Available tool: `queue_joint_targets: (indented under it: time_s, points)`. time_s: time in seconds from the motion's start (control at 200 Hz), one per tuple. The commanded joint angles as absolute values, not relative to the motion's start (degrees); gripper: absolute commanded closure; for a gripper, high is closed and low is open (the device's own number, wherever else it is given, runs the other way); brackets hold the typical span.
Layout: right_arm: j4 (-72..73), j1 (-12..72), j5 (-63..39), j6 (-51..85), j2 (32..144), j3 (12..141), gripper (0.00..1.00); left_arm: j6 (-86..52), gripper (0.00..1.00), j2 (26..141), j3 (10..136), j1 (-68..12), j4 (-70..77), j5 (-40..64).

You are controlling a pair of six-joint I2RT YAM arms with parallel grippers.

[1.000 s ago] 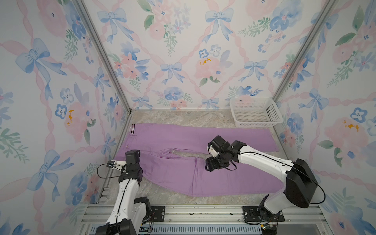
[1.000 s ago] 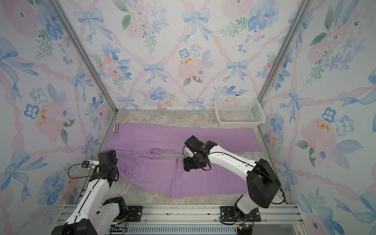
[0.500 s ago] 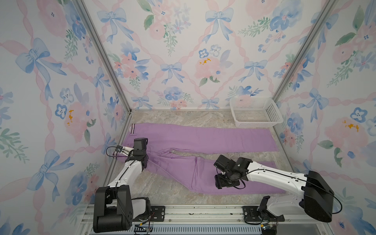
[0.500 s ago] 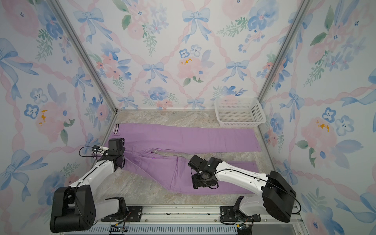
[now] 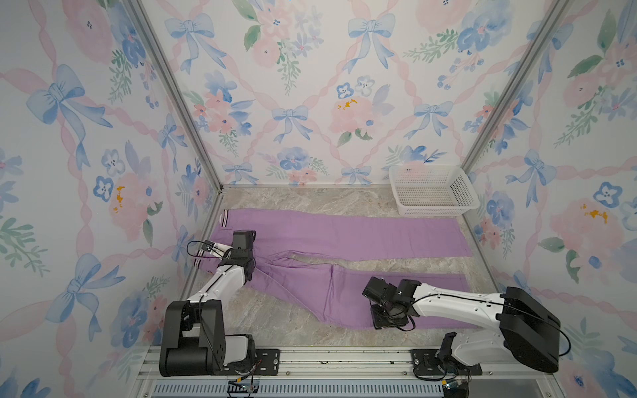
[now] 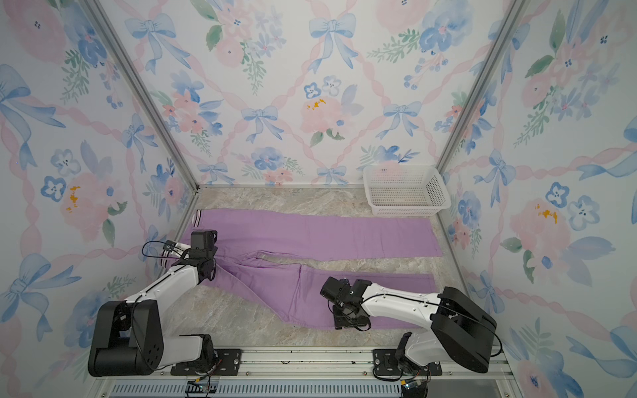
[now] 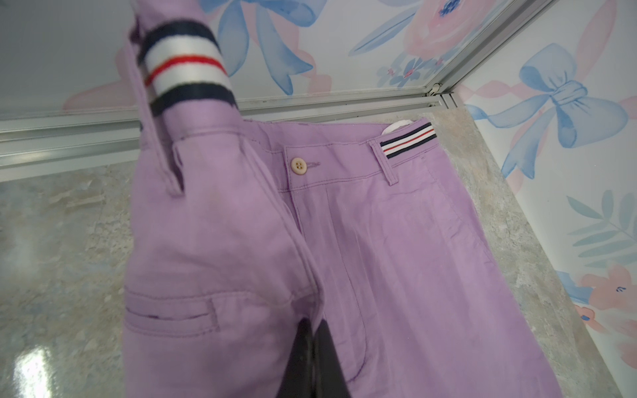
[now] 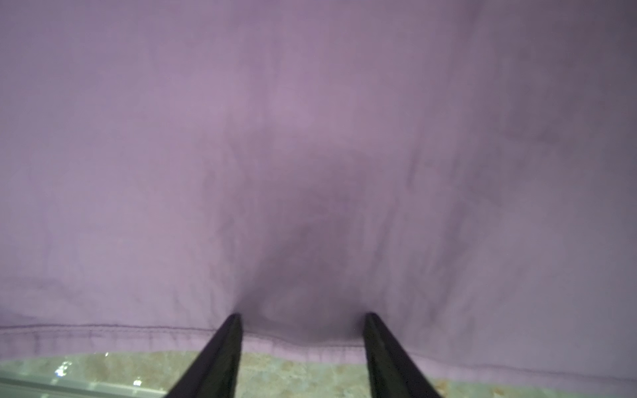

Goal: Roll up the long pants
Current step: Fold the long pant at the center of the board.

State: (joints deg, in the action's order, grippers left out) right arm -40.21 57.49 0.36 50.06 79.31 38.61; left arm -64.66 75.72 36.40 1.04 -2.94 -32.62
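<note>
Two arms attend lilac-purple fabric long pants (image 5: 344, 237) spread flat on the marble-patterned tabletop (image 5: 275, 310), waistband at the robot's left. We see the left gripper (image 7: 312, 330) clamped on fabric below the striped waistband. The right gripper (image 8: 301, 315) holds its jaws apart, tips touching the near leg's stitched edge.
</note>
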Motion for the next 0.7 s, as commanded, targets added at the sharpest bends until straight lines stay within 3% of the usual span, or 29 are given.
queue_joint_targets:
  time_s: [0.0, 0.145, 0.385, 0.695]
  points:
    - [-30.7, 57.7, -2.4, 51.5, 83.0, 33.0, 0.71, -63.1, 1.0, 75.9, 38.2, 0.8, -2.3, -34.1]
    - [-31.7, 57.7, -1.6, 51.8, 81.1, 32.2, 1.0, -62.6, 1.0, 76.0, 38.5, 0.7, -2.4, -33.8]
    - [-44.6, 53.8, 4.6, 44.6, 74.7, 41.7, 1.0, -61.1, 1.0, 77.0, 42.0, 0.1, -2.3, -32.7]
    - [-41.4, 29.8, 2.9, 25.3, 80.4, 56.3, 1.0, -58.3, 1.0, 88.5, 56.1, -1.8, -2.4, -33.5]
